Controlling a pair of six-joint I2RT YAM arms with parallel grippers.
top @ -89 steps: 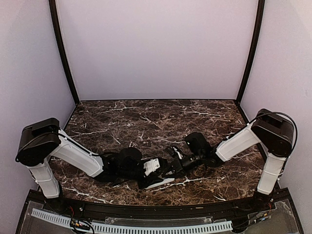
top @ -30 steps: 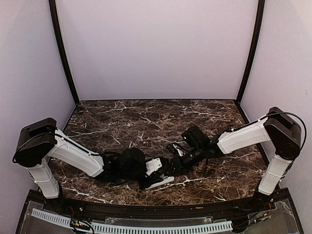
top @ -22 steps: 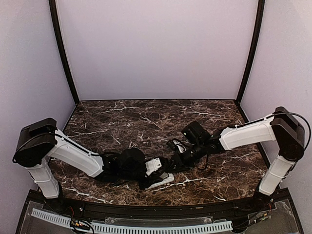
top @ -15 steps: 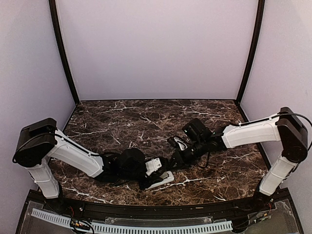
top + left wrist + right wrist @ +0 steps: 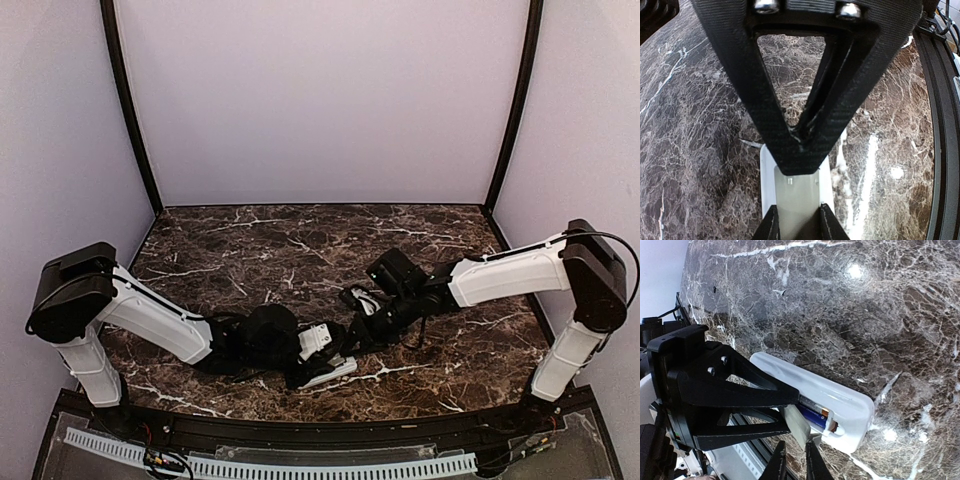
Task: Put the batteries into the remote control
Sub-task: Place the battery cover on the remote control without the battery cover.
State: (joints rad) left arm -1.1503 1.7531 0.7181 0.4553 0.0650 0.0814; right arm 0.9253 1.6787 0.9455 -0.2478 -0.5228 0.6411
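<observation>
The white remote control [image 5: 840, 395] lies back-up on the marble near the front edge, also seen from above as the remote control [image 5: 328, 373]. Two dark batteries [image 5: 815, 412] with orange ends lie side by side in its open bay. My left gripper [image 5: 796, 212] is shut on a flat grey cover piece [image 5: 796, 192], holding it tilted over the bay. From the right wrist view, the left gripper [image 5: 789, 416] comes in from the left with the cover [image 5: 796, 426] at its tip. My right gripper [image 5: 794, 452] is slightly open, empty, its tips against the cover's far end.
The dark marble table [image 5: 300, 250] runs back to lilac walls. A black rail [image 5: 940, 125] borders the table's front edge just beside the remote. Both arms meet low over the front middle, the right gripper [image 5: 356, 334] close above the remote.
The right arm has stretched further out toward the left, and its fingers have moved slightly apart. The left gripper, the cover and the remote have stayed where they were.
</observation>
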